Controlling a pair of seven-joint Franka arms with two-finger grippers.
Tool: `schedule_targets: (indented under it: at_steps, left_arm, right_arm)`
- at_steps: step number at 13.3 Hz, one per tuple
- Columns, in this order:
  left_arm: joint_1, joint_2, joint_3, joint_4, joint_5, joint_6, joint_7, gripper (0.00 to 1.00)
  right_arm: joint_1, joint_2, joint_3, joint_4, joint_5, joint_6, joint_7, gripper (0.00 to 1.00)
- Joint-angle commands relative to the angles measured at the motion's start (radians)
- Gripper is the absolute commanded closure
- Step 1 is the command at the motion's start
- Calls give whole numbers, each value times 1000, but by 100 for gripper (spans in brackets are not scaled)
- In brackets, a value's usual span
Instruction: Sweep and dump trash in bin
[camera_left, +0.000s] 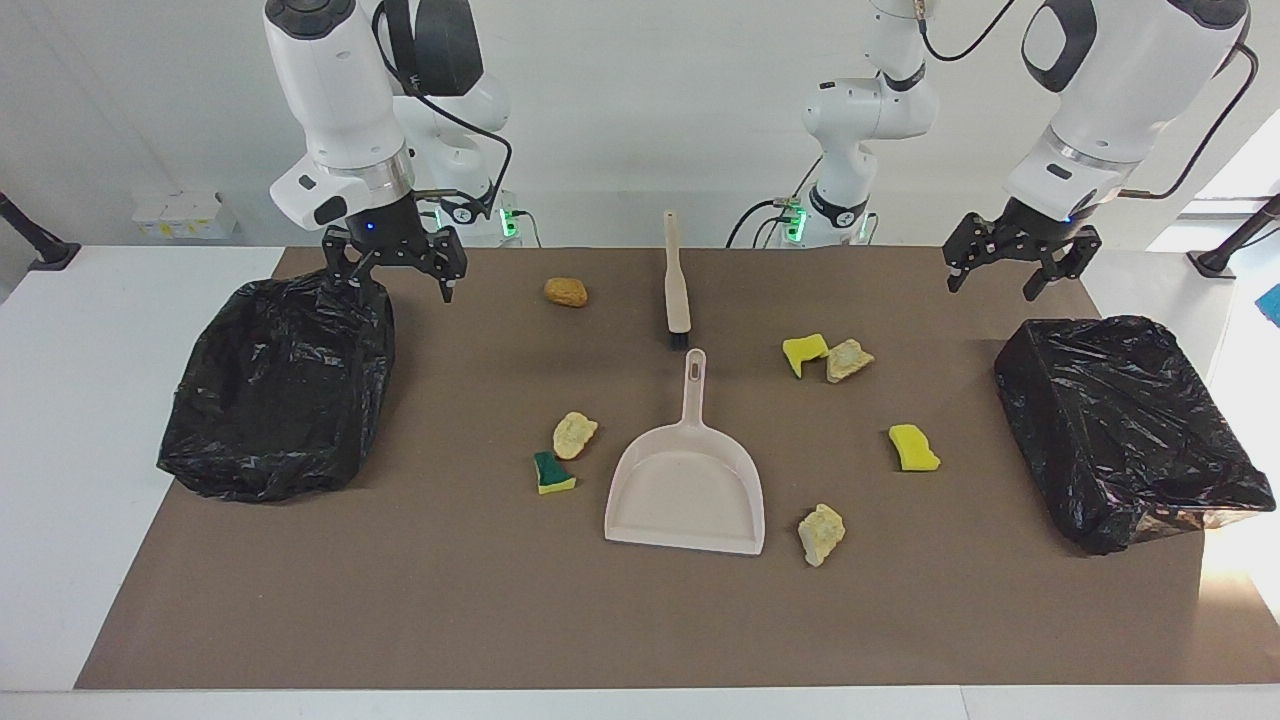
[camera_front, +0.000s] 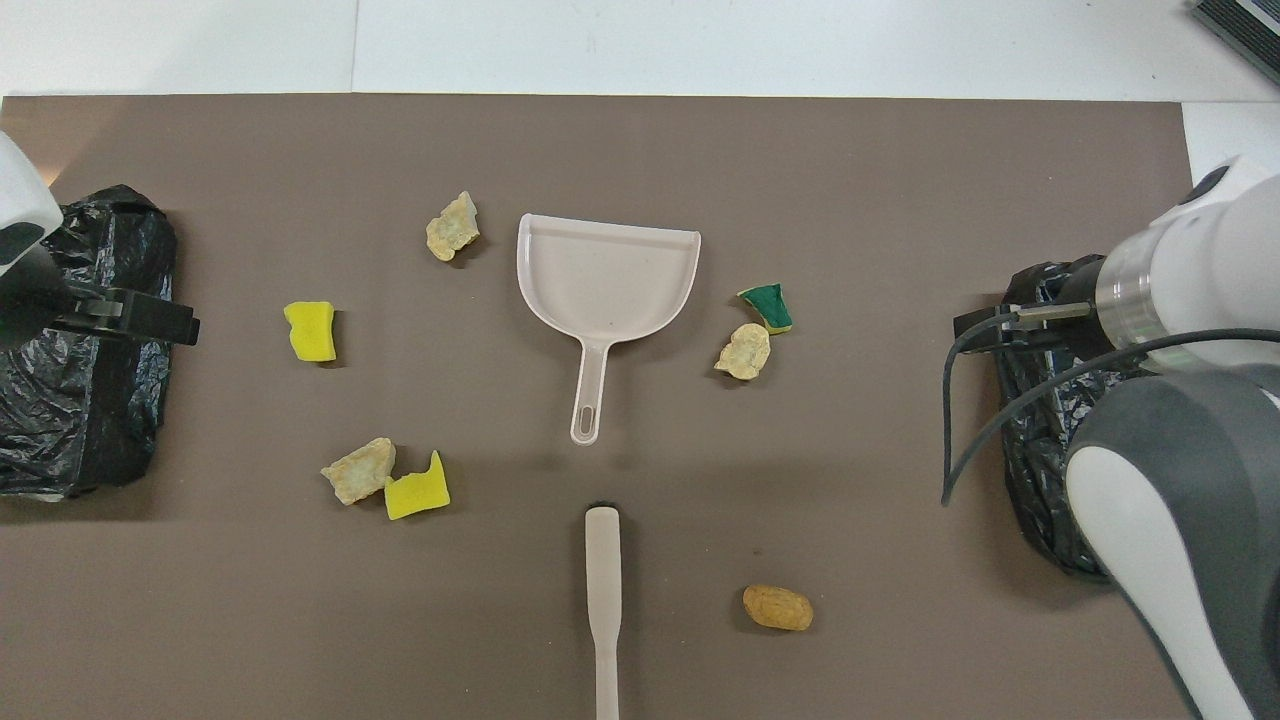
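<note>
Both arms are hanging idle w/ nothing held: the right gripper (camera_left: 398, 268) is hovering over the table-centre edge of the black-bagged bin (camera_left: 275, 395) at the right arm's end, fingers spread; the left gripper (camera_left: 1020, 262) is hovering at the table-centre side of the other bagged bin (camera_left: 1130, 425), fingers also spread.

Key relation: the brush (camera_left: 677, 280) is lying mid-table near the robots, about midway btwn the two grippers, long axis running straight away from the robots, bristles pointing at the dustpan (camera_left: 686, 480). The dustpan handle is lining up w/ it, almost tip to tip but apart; the pan mouth is facing away from the robots. Neither arm is clearly nearer, so either could prob. take the brush.

The trash is sitting scattered round the pan: brown chunk (camera_left: 566, 291) beside the brush; tan chunk (camera_left: 575, 434) touching the green-topped sponge (camera_left: 553, 473); yellow piece (camera_left: 804, 352) touching another tan chunk (camera_left: 848, 360); lone yellow sponge (camera_left: 913, 447); last tan chunk (camera_left: 821, 533) beside the pan's mouth corner. Nothing is blocking either handle.
</note>
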Motion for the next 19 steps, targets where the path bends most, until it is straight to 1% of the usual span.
schedule_targets:
  at_steps: [1, 6, 9, 10, 12, 13, 14, 16, 17, 18, 19]
  left_arm:
    - [0, -7, -2, 9, 31, -22, 16, 0]
    - [1, -15, -5, 1, 19, -62, 13, 0]
    - [-13, -38, -6, -45, 16, -63, 2, 0]
    - [-17, -45, -11, -74, 16, -62, -1, 0]
    - [-63, -97, -11, -178, 8, -31, -13, 0]
    - [-78, -116, -12, -227, 7, -4, -45, 0]
    - [-111, -136, -12, -272, 5, 22, -97, 0]
    - [-177, -157, -14, -351, -22, 79, -258, 0]
    - [-230, -172, -12, -402, -39, 120, -309, 0]
    - [-267, -198, -12, -460, -41, 168, -326, 0]
    - [-295, -218, -14, -508, -49, 203, -343, 0]
  right_arm:
    - [-8, 9, 3, 19, 25, -17, -22, 0]
    - [-11, 9, 3, 19, 25, -24, -27, 0]
    - [-9, 9, 3, 19, 25, -24, -27, 0]
    - [-9, 9, 3, 19, 25, -26, -27, 0]
    - [-12, 19, 5, 25, 48, -11, -24, 0]
    - [-6, 38, 8, 70, 68, -14, -22, 0]
    - [4, 49, 13, 94, 54, -27, -19, 0]
    - [67, 113, 13, 166, 33, -55, -10, 0]
    - [86, 131, 13, 177, 27, -54, 28, 0]
    - [95, 160, 14, 184, 20, -49, 100, 0]
    - [133, 202, 13, 222, 16, -49, 157, 0]
